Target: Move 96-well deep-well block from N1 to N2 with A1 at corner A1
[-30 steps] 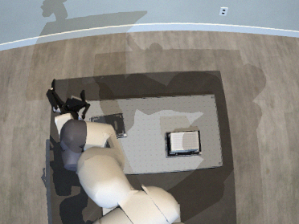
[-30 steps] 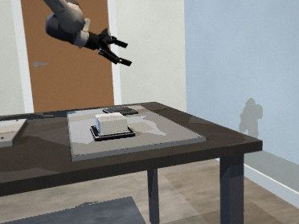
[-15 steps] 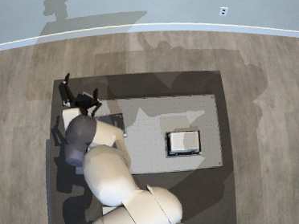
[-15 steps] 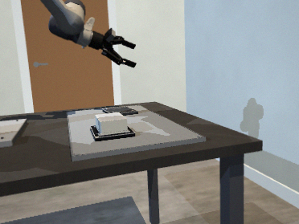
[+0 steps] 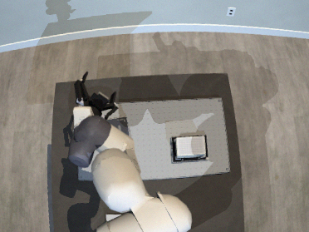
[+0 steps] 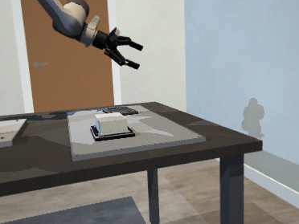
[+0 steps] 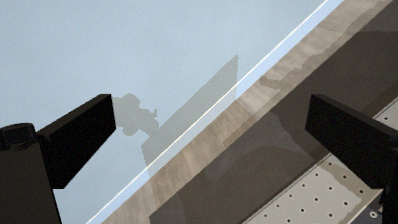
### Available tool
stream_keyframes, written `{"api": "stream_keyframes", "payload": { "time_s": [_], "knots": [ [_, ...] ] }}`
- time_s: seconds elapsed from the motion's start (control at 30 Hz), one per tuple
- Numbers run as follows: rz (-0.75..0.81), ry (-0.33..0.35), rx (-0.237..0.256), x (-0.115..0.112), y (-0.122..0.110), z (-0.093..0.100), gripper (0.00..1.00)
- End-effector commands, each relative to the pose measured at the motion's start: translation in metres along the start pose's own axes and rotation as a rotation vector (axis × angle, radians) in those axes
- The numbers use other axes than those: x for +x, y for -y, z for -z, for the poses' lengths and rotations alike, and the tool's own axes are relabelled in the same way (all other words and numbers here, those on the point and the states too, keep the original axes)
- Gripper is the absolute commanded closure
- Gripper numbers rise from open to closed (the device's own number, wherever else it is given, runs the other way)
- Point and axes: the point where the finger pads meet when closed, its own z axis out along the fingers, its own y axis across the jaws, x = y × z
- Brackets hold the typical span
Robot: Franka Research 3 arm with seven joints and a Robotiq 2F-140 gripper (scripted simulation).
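Exterior view: I'm carrying the wide-open, empty gripper toward the deep-well block, aiming to descend squarely over it.

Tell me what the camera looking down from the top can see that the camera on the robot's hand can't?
Only the top view shows the white deep-well block sitting in its black nest on the right, plus the arm's big pale body and a wall socket. Only the wrist view shows the two black fingers up close, spread wide with nothing between them. Both show the grey plate with little holes, the wooden floor and the blue wall.
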Motion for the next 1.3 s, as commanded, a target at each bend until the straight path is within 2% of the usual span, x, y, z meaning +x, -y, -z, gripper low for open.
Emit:
{"api": "stream_keyframes", "payload": {
  "time_s": [0.0,0.27,0.33,0.83,0.9,1.27],
  "knots": [
    [0.051,-0.018,-0.056,0.012,-0.015,-0.004,0.0],
    [0.037,-0.038,-0.152,0.034,-0.048,-0.012,0.0],
    [0.037,-0.038,-0.152,0.034,-0.048,-0.012,0.0],
    [0.002,-0.053,-0.338,0.069,-0.113,-0.019,0.0],
    [0.002,-0.053,-0.338,0.069,-0.113,-0.019,0.0],
    [-0.032,-0.043,-0.477,0.09,-0.163,-0.017,0.0]
  ]
}}
